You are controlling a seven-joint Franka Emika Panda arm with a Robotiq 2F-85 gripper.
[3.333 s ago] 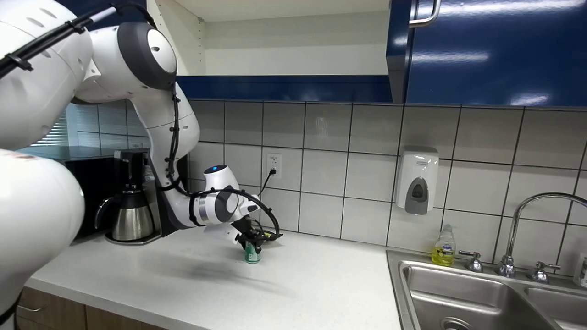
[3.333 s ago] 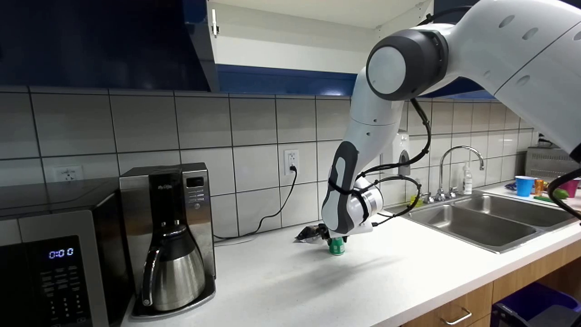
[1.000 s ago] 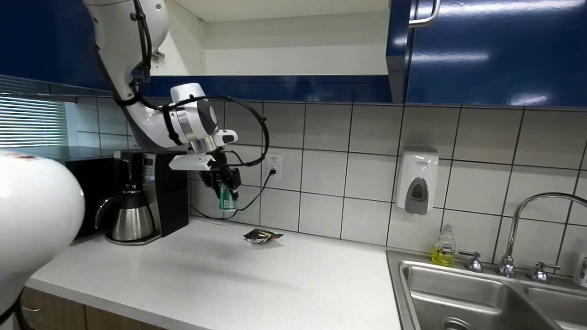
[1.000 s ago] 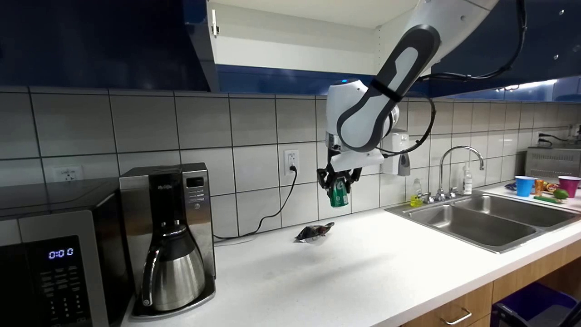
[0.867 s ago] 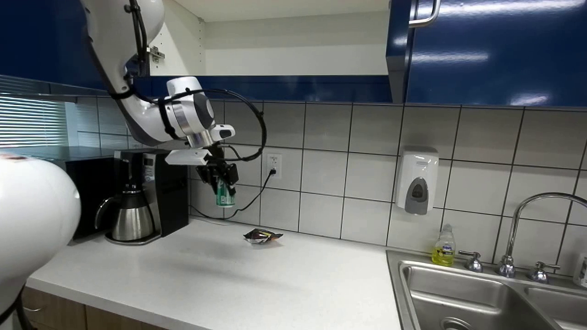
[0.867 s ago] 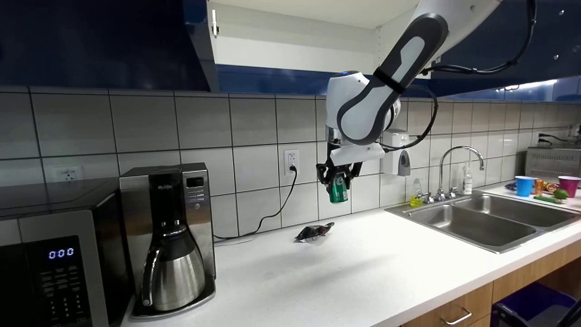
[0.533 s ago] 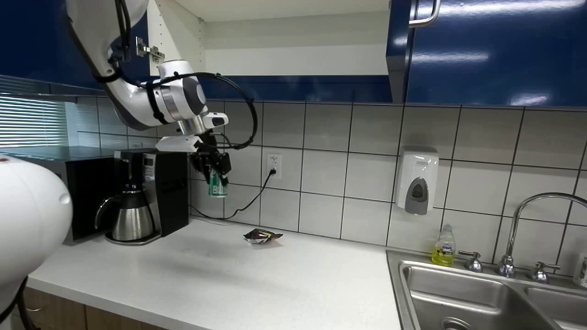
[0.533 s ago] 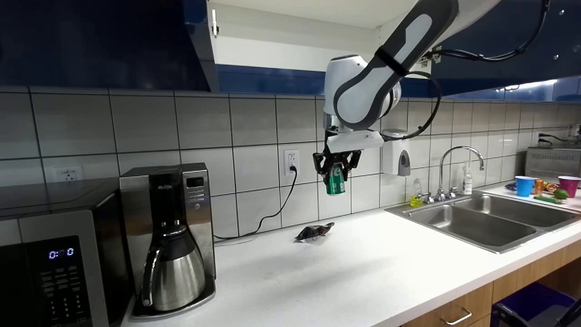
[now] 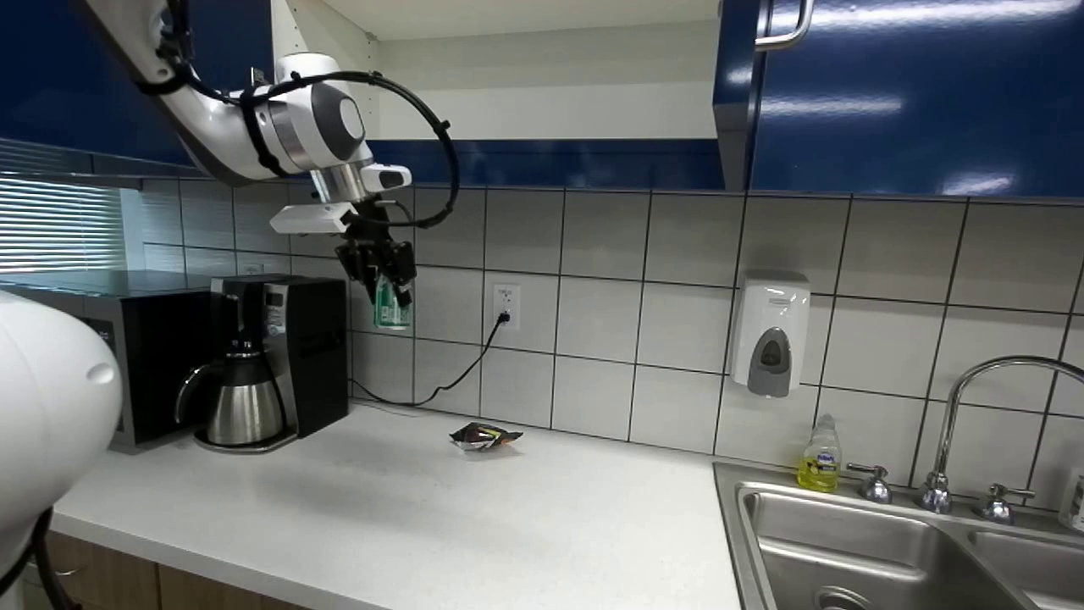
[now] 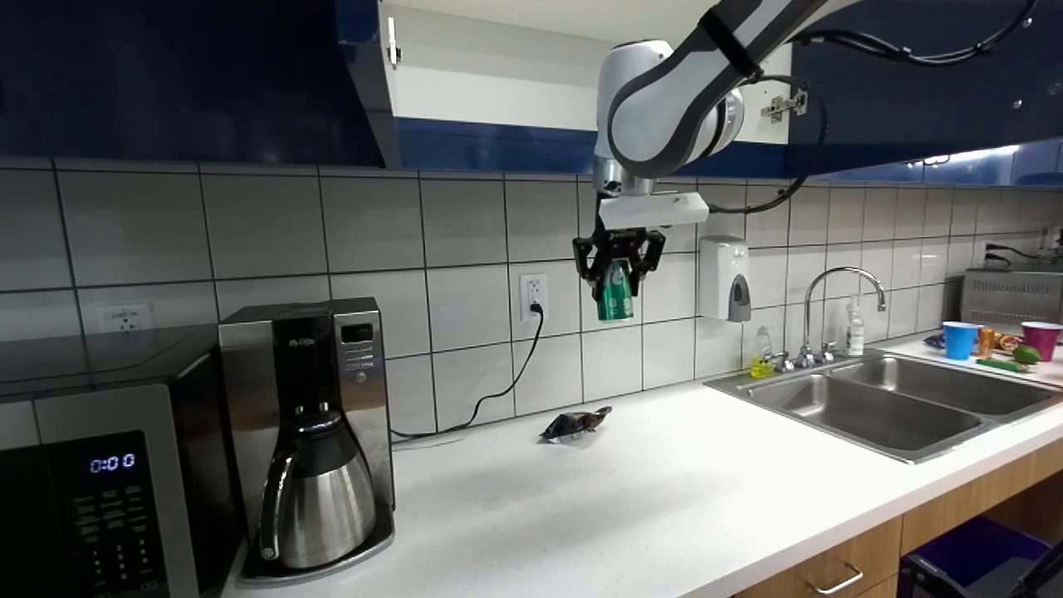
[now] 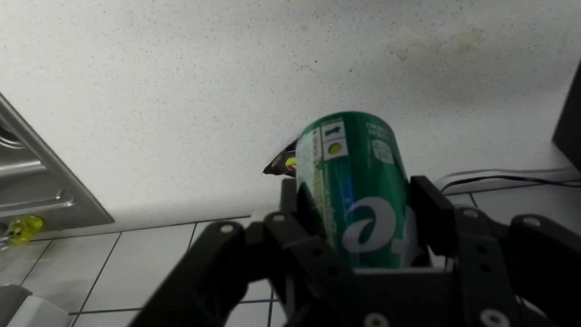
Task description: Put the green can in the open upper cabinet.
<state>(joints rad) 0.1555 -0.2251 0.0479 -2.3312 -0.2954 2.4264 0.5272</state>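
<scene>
The green can (image 9: 391, 313) hangs in the air well above the counter, roughly upright, in both exterior views (image 10: 615, 306). My gripper (image 9: 389, 292) points down and is shut on its upper part, with a finger on each side. In the wrist view the can (image 11: 354, 159) sits between the black fingers (image 11: 353, 195), its top end hidden by the gripper. The open upper cabinet (image 9: 542, 110) has a pale interior and a blue lower edge. It also shows in an exterior view (image 10: 507, 91). The can is below the level of this edge.
A dark snack packet (image 9: 484, 436) lies on the white counter (image 9: 508, 517). The coffee maker (image 9: 313, 347) and microwave (image 10: 91, 465) stand at one end, the sink (image 9: 728, 525) at the other. A soap dispenser (image 9: 771, 335) is on the wall. Blue doors (image 9: 915, 102) flank the cabinet opening.
The can stood on the counter with my gripper around it at first. My gripper has lifted it steadily upward, and it is still rising over the last half second. The packet has not moved.
</scene>
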